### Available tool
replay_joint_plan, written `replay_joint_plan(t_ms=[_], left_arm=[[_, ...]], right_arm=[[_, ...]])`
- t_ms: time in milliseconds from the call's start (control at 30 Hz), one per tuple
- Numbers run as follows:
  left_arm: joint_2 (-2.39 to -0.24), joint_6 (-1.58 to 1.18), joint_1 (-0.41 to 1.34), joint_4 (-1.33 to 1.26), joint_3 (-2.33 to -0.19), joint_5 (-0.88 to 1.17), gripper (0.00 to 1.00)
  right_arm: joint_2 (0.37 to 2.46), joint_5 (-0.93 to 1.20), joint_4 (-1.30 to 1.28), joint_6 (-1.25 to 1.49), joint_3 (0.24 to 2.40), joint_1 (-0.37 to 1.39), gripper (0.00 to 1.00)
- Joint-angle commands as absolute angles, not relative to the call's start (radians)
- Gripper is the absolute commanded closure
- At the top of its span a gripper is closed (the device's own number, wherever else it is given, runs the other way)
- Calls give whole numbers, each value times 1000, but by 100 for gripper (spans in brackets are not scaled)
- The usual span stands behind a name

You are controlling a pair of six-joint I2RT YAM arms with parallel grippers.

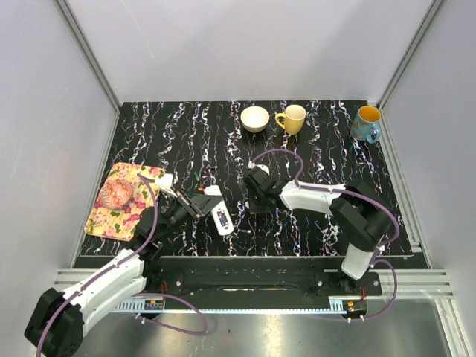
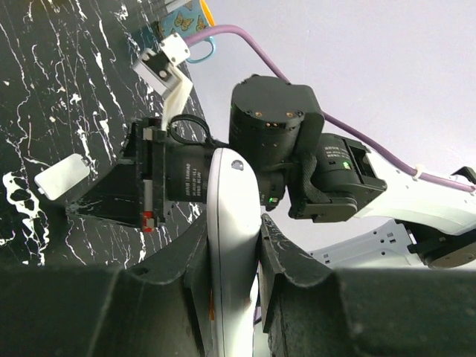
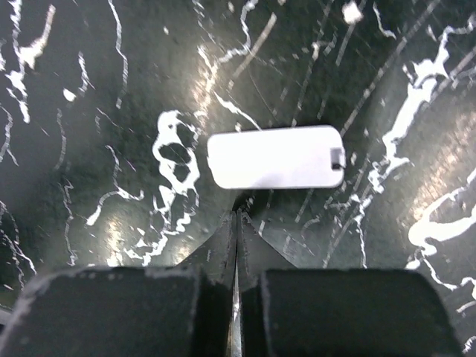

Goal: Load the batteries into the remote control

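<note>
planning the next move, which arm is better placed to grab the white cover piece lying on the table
Right. The right end effector hangs shut and empty just beside the white cover piece on the table, while the left end effector is clamped on the remote control.

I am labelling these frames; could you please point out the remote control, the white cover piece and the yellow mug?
remote control [image 2: 234, 223]: left wrist view, middle of its white body.
white cover piece [image 3: 275, 158]: right wrist view, centre of its face.
yellow mug [image 1: 295, 119]: top external view, its body.
</note>
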State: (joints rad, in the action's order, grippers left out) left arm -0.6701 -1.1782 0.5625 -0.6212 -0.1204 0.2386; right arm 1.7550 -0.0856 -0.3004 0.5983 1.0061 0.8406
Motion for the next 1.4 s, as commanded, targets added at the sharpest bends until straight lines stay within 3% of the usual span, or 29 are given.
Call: replay_joint_plan(t_ms=[0,800,933,1067,1200,1367], left_arm=[[-640,-1180,557,-660,-120,235,100],[-719,-1167,557,-690,-138,227,100],[-729,-1164,558,-693,-150,230,100],[-733,-1160,557,-692,-155,229,100],[-762,-1163,557,-729,-158,244,100],[-788,-1170,558,-764,-155,258,100]], right_arm=[[1819,-107,-310,575,1087,847,100],[1973,-140,-325,535,1284,669,100],[1954,-112,-345,477,1322,667,88],[1856,-94,-339,422,1279,667,45],[1822,-159,-420,348,1273,667,35],[1778,-176,-443,330,1227,667,30]])
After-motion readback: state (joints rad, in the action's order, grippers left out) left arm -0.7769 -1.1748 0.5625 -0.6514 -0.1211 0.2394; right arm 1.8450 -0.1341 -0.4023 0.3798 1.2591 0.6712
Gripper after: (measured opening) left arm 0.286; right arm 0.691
